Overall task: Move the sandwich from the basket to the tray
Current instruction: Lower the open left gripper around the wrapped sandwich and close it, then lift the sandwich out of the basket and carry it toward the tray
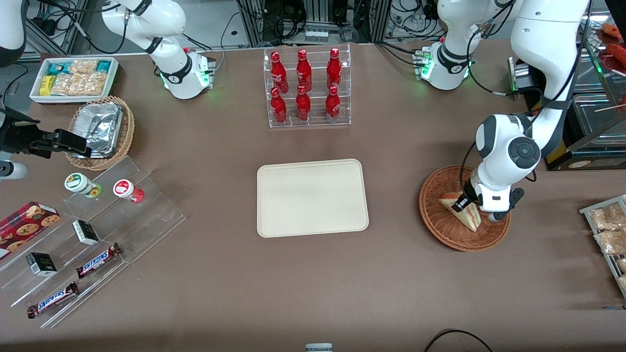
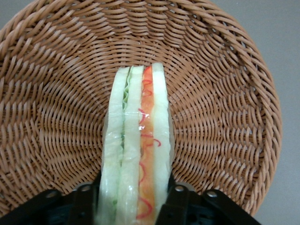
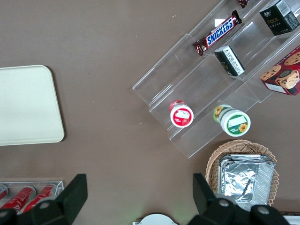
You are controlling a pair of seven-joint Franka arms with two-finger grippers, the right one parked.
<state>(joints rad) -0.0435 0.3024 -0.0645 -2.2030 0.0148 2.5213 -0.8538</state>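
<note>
We see the brown tabletop [image 1: 313, 283] carrying everything. Largest item: the cream tray [image 1: 312, 198], bare, well apart from the jaws toward the parked arm's end, flat on the tabletop. Farther from the front camera than the tray sits a clear acrylic rack [image 1: 309, 88] with six red bottles, far from the jaws.

The reddish-brown wicker basket [image 1: 440, 220] sits directly under the jaws, toward the working arm's end. The left arm's gripper [image 1: 470, 205] is down inside the basket. In the wrist view we see its two black fingers [image 2: 176, 204] pressed against both bread faces of the sandwich [image 2: 138, 154], so the jaws are clamped on the sandwich. The sandwich stands on edge between the jaws, cut edge up toward the wrist camera, with green and red filling layers visible between the white slices. In the front view the wedge [image 1: 464, 210] is over the basket floor; we can't tell whether it touches the weave or is just above it.

Nearer the working arm's end than the jaws, a wire rack of bagged beige snacks [image 1: 606, 227] sits at the tabletop edge.
</note>
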